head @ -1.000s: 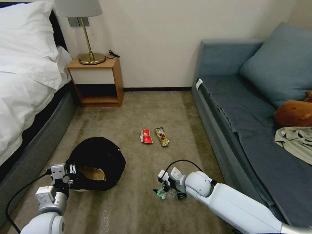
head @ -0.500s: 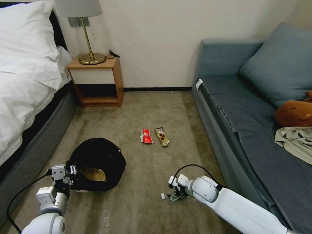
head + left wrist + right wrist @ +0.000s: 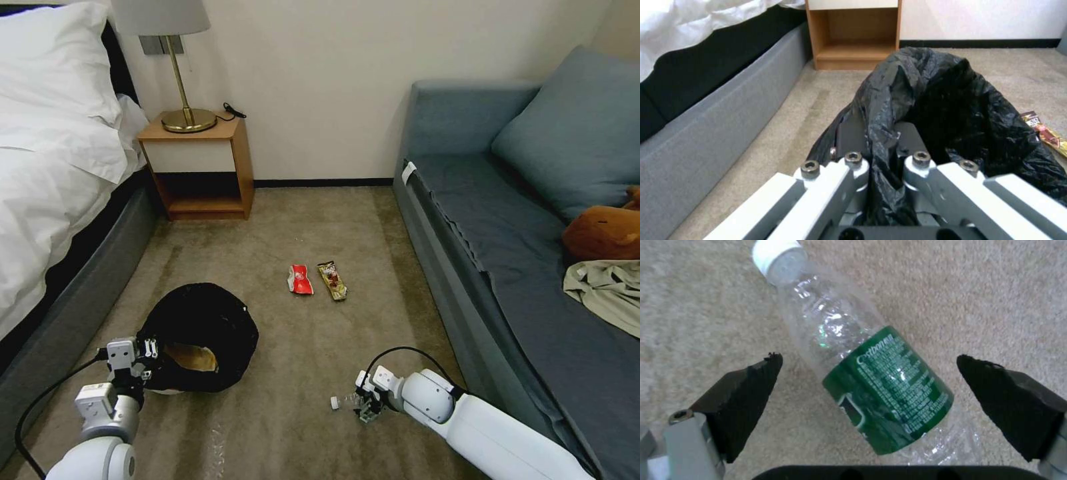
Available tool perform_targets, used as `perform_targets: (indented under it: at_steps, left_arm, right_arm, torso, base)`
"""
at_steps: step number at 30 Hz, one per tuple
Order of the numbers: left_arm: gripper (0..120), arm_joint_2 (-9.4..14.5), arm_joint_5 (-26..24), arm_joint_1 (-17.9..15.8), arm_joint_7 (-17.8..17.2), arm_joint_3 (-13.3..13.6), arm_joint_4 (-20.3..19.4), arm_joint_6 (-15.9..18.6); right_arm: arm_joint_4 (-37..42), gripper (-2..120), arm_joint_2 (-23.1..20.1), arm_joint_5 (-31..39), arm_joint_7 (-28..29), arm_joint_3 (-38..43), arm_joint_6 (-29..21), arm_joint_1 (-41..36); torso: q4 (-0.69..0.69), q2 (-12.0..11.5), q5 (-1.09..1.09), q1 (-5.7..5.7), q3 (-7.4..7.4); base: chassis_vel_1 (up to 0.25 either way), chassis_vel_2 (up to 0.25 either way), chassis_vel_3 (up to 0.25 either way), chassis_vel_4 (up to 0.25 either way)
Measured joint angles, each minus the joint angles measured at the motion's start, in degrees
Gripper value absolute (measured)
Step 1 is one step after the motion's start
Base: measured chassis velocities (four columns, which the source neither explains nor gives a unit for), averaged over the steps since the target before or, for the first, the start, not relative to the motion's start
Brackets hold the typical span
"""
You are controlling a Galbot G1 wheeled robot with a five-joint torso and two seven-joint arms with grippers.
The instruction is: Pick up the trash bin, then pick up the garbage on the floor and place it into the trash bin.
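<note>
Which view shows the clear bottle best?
Right wrist view: the bottle lies on the carpet between the open fingers of the right gripper, with green label and white cap legible. In the head view the bottle is small, mostly behind the right gripper.

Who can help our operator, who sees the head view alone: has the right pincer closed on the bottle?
Observer: No. The right wrist view shows the right pincer open, one pad on each side of the bottle, neither touching it.
Operator: How does the bottle lie?
Observer: Flat on the carpet, its green label between the pads and its white cap pointing away from the wrist.
Operator: And the left pincer?
Observer: The left wrist view shows the left pincer shut on the black bag at the rim of the trash bin.
</note>
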Motion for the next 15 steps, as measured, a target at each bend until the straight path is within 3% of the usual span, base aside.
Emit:
perform_targets:
  at_steps: [6,11,15]
  left_arm:
    - [4,-0.21,0.07,0.15,-0.01,0.07,-0.43,-0.03]
    - [4,-0.21,-0.13,0.38,-0.02,0.06,-1.4,0.03]
    - [4,-0.21,-0.26,0.5,-0.03,-0.14,-1.46,0.06]
  right_arm:
    - [-2.4,99,0.92,-0.33,-0.07,-0.15,0.71,0.78]
    - [-3.28,90,1.05,-0.98,-0.97,-0.95,0.83,0.91]
    - [-3.54,76,1.41,-1.25,-1.67,-0.59,0.84,0.15]
  torso:
    - [0.01,0.0,0.0,0.0,0.0]
    - [0.0,0.0,0.0,0.0,0.0]
    - [0.0,0.0,0.0,0.0,0.0]
  base:
    - [0.0,0.0,0.0,0.0]
    - [0.0,0.0,0.0,0.0]
    - [0.0,0.0,0.0,0.0]
